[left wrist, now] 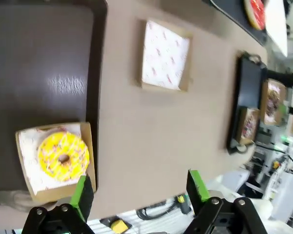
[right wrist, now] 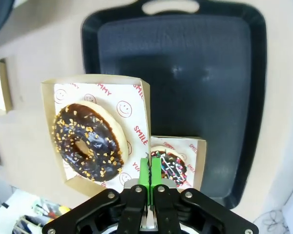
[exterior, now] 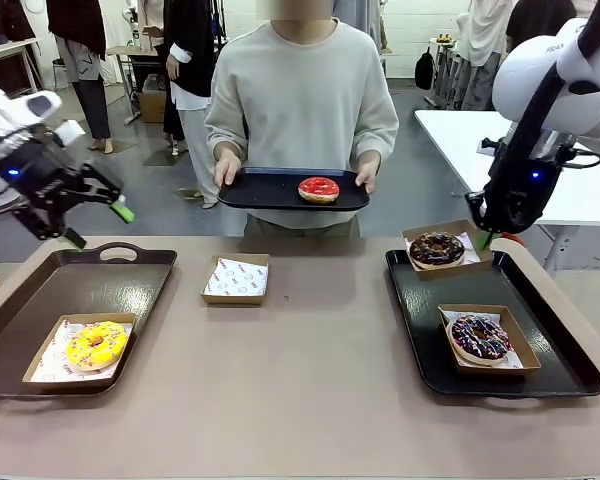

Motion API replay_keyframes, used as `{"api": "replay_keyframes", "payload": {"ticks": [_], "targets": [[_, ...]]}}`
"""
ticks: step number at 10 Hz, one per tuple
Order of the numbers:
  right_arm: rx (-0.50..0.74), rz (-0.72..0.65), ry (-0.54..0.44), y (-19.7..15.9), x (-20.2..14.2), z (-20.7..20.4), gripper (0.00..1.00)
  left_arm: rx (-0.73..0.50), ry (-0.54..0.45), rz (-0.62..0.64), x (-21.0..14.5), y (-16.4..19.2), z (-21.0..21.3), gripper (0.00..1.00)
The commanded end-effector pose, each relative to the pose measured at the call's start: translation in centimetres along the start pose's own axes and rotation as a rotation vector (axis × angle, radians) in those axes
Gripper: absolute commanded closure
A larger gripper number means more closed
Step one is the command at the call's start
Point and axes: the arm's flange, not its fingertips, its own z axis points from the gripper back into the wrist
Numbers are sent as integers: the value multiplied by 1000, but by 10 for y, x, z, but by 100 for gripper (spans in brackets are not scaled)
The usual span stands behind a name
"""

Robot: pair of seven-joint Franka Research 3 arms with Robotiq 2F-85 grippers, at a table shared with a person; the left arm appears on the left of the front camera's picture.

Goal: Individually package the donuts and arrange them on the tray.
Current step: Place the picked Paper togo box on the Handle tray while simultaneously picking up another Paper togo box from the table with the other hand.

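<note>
Nearest me, the yellow donut (exterior: 96, 345) sits boxed left of the empty box (exterior: 236, 279); chocolate donut (exterior: 437, 248) and sprinkled donut (exterior: 479, 337) lie right of it, red donut (exterior: 319, 189) beyond it. My left claw (left wrist: 140, 189) gapes apart; right claw (right wrist: 150, 170) pinched together.

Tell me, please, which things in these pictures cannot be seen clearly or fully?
1. Left wrist view: the red donut is cut off by the top edge.
2. Right wrist view: the purple sprinkled donut is partly hidden behind the right gripper.
3. Front view: the print inside the empty box is too small to read.
</note>
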Motion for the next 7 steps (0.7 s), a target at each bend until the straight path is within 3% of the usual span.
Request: {"api": "replay_keyframes", "payload": {"ticks": [1,3,4,7], "targets": [[-17,-24,5,-14,2,-14,99,120,-25,22,26,-28,-21,0],[-6,-44,34,-30,3,-38,99,213,-64,-3,44,-58,-53,0],[-2,-30,26,-16,2,-14,99,251,-68,-14,50,-68,-71,0],[-2,-30,26,-16,2,-14,99,376,-71,-82,54,-93,-131,0]]}}
